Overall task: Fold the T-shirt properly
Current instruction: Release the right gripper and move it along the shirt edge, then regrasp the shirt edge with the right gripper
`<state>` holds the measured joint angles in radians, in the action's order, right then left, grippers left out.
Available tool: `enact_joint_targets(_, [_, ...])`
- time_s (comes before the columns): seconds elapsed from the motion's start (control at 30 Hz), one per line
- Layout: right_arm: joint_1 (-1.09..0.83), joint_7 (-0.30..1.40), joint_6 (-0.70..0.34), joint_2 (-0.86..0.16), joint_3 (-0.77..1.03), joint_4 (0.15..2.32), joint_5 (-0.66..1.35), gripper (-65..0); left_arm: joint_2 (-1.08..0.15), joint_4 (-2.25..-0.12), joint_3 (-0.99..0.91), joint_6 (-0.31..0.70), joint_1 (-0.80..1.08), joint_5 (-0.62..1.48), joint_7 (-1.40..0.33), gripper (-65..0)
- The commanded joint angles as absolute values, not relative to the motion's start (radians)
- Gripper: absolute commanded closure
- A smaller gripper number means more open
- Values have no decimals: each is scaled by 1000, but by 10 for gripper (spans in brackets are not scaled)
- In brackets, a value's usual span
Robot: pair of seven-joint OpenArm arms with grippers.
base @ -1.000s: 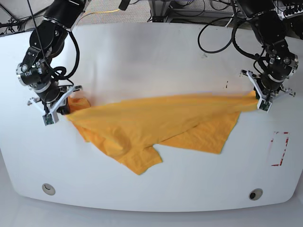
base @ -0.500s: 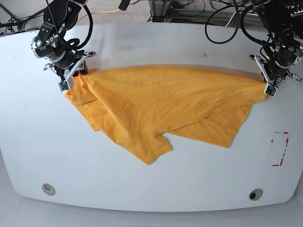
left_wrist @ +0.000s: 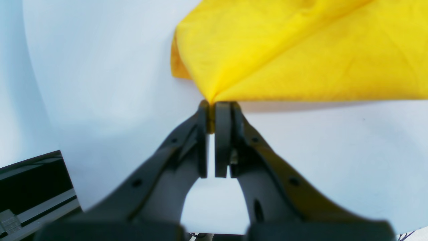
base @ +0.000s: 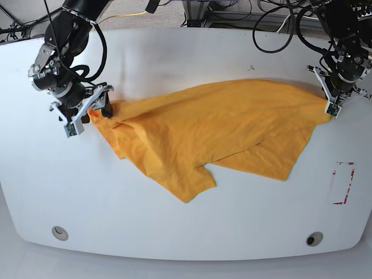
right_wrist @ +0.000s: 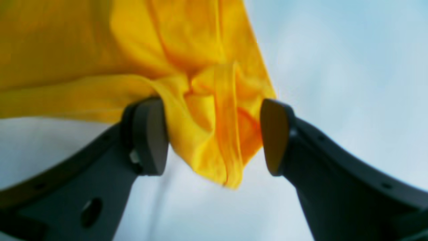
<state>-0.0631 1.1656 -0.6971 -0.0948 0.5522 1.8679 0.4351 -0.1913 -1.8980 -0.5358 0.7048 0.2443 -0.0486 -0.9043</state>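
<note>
Right gripper [right_wrist: 214,137] jaws spread wide, bunched fabric hanging loose between them, not clamped. Left gripper [left_wrist: 211,113] pinched tight on a corner of the T-shirt [base: 215,131]. Shirt lies mid-table [base: 186,232], stretched from 9 toward 3 o'clock, one flap trailing to 6. Orange-yellow, rumpled, layers overlapping unevenly. Judgement: spreading barely done; no fold made yet.

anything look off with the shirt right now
Yes. The T-shirt lies crumpled and skewed, one sleeve jutting toward the near edge. The left tool pinches one corner, while the right tool stands open around a bunched clump.
</note>
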Motion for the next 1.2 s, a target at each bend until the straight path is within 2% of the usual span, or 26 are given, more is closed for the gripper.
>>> enact_joint_targets(0.0, [33,1148,-698,-120,552,1796,450,-403,-206,-1914,-539,698,237,-50,-894,0])
enact_joint_targets(0.23, [203,1147,-698,-173,490,1587,452,-403,-206,-1914,-536,698,252,-50,-894,0])
enact_joint_targets(0.6, [386,1124,-698,-180,397,1366,450,-403,-202,-1914,-535,698,257,-50,-894,0])
enact_joint_targets(0.87, [504,993,-698,-194,303,1110,450,-401,-202,-1914,-535,698,257,-50,-894,0])
enact_joint_targets(1.17, [512,814,-698,-199,163,934,449,-401,-200,-1914,-533,698,252,-50,-894,0])
